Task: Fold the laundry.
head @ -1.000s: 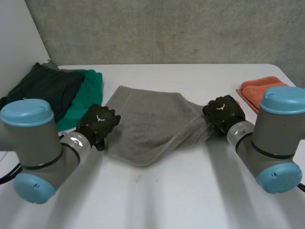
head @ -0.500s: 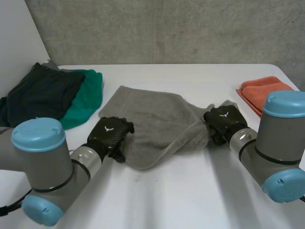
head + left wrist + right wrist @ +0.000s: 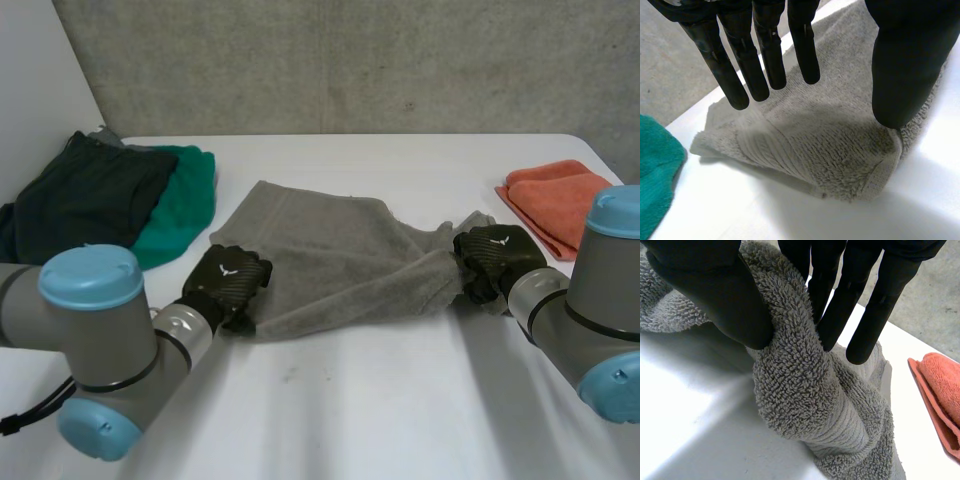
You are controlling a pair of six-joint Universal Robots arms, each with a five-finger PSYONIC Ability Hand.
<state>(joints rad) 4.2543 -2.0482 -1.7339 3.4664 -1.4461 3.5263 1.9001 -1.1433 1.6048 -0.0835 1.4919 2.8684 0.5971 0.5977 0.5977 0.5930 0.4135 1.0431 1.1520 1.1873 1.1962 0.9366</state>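
Checking in from the remote station. The grey towel [image 3: 340, 260] is lying mid-table, between the two arms, mostly flat on its far half but rumpled and bunched toward my right side.

Right hand [image 3: 490, 262] has a proper hold on it: in its wrist view the thumb [image 3: 715, 295] and the straight fingers [image 3: 875, 305] are pinching a thick roll of terry between them, at the towel's right end.

Left hand [image 3: 228, 285] sits at the near left corner of the towel. Its fingers [image 3: 747, 60] are straight and a bit spread above the cloth, with nothing clamped in them. The thumb [image 3: 905, 65] hangs over the corner, and I honestly can't tell whether its tip touches the pile or just hovers. So that one counts as open for me.

Progress-wise, I'd call it early on this piece. There's no clean fold yet, just a towel that needs straightening, and the left corner needs gripping before anything can be brought over. The near edge looks doubled under at the left corner, which I'd want sorted first.

As for the rest of the pile, an orange cloth [image 3: 555, 200] lies neatly folded at the right edge of the table [image 3: 400, 400], so that looks done. On the left a green cloth [image 3: 185, 195] and a dark garment [image 3: 90, 195] lie in a loose heap, so I'd guess they're waiting their turn.
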